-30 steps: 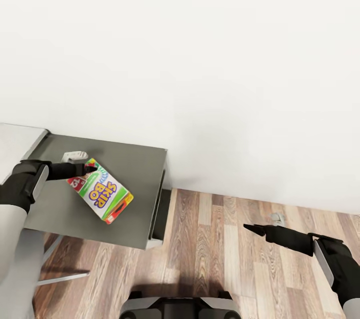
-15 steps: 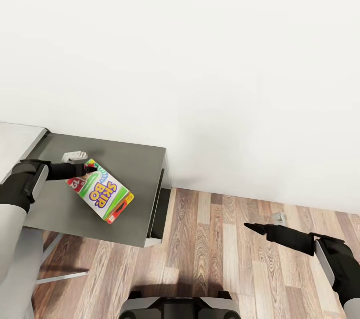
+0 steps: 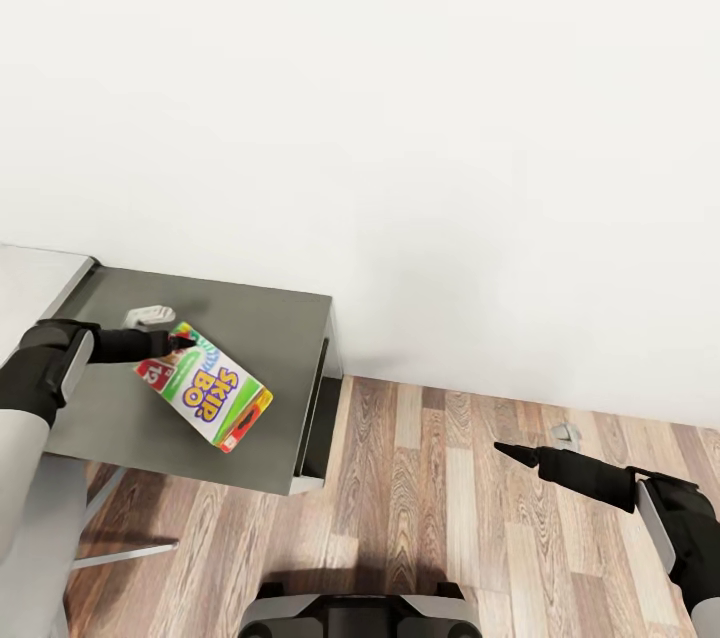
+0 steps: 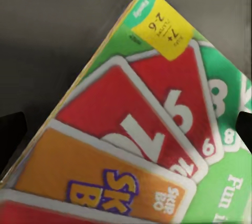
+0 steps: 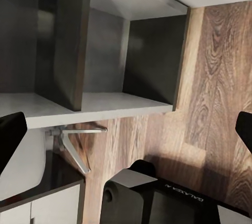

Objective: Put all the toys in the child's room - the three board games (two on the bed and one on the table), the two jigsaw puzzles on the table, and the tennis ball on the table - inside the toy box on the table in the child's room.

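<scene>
left gripper (image 3: 182, 342) is open over the upper corner of the skip-bo box (image 3: 205, 385); the box's long axis runs diagonally away over the dark desk (image 3: 270, 318). right gripper (image 3: 505, 450) hangs apart, jaws spread.

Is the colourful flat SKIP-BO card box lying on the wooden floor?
No, the colourful flat SKIP-BO box is over the dark grey tabletop, with the left gripper at its corner.

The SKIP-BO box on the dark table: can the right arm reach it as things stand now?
Probably not without repositioning. The right gripper hangs over the wood floor, well off the table, while the left gripper is already at the SKIP-BO box.
</scene>
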{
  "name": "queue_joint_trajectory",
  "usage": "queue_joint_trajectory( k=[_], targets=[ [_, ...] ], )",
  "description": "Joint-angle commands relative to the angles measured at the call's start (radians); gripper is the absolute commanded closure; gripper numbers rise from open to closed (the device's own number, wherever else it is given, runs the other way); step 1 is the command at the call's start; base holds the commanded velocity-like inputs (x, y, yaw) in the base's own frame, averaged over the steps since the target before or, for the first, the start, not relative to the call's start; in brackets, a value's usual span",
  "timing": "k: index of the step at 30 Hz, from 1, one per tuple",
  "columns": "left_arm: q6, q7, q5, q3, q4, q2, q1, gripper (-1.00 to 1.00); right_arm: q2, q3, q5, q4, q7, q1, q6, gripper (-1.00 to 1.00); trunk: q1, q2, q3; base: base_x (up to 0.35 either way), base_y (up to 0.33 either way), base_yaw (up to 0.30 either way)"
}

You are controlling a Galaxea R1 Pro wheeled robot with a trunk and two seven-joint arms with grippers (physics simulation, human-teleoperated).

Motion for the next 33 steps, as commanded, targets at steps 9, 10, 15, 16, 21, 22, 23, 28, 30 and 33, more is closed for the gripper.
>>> queue_joint_trajectory(
  k=[9, 10, 15, 16, 21, 22, 23, 28, 30, 33],
  targets=[
    [0.042, -0.064, -0.007, 0.003, -0.001, 0.019, 0.000, -1.00, 0.000, -0.001, -0.003, 0.000, 0.000, 0.000, 0.009, -1.00, 0.001, -0.002, -0.001, 0.000, 0.000, 0.000],
    [0.047, -0.065, -0.005, 0.003, -0.001, 0.022, 0.000, -1.00, 0.000, -0.001, -0.002, 0.000, 0.000, 0.000, 0.009, -1.00, 0.001, -0.002, -0.001, 0.000, 0.000, 0.000],
    [0.056, -0.068, -0.003, 0.002, -0.002, 0.026, 0.000, -1.00, 0.000, -0.001, -0.002, 0.000, 0.000, 0.000, 0.009, -1.00, 0.001, -0.002, -0.001, 0.000, 0.000, 0.000],
    [0.057, -0.069, -0.003, 0.002, -0.002, 0.027, 0.000, -1.00, 0.000, -0.001, -0.002, 0.000, 0.000, 0.000, 0.009, -1.00, 0.001, -0.002, -0.001, 0.000, 0.000, 0.000],
    [0.060, -0.116, -0.007, -0.003, -0.002, 0.030, 0.000, -1.00, 0.000, -0.001, 0.000, 0.000, 0.000, 0.000, 0.009, -1.00, 0.001, -0.002, -0.001, 0.000, 0.000, 0.000],
    [0.060, -0.135, -0.009, -0.006, -0.003, 0.029, 0.000, -1.00, 0.000, -0.001, 0.000, 0.000, 0.000, 0.000, 0.009, -1.00, 0.001, -0.002, -0.001, 0.000, 0.000, 0.000],
    [0.061, -0.155, -0.011, -0.011, -0.003, 0.029, 0.000, -1.00, 0.000, -0.001, 0.000, 0.000, 0.000, 0.000, 0.009, -1.00, 0.001, -0.002, -0.001, 0.000, 0.000, 0.000],
    [0.062, -0.178, -0.013, -0.047, -0.004, 0.030, 0.001, -1.00, 0.000, -0.001, 0.000, 0.000, 0.000, 0.000, 0.010, -1.00, 0.001, -0.002, -0.001, 0.000, 0.000, 0.000],
    [0.065, -0.181, -0.013, -0.056, -0.004, 0.032, 0.001, -1.00, 0.000, -0.001, 0.001, 0.000, 0.000, 0.000, 0.010, -1.00, 0.001, -0.002, -0.001, 0.000, 0.000, 0.000],
    [0.074, -0.182, -0.012, -0.064, -0.004, 0.035, 0.002, -1.00, 0.000, -0.001, 0.001, 0.000, 0.000, 0.000, 0.011, -1.00, 0.001, -0.002, -0.001, 0.000, 0.000, 0.000]
  ],
)
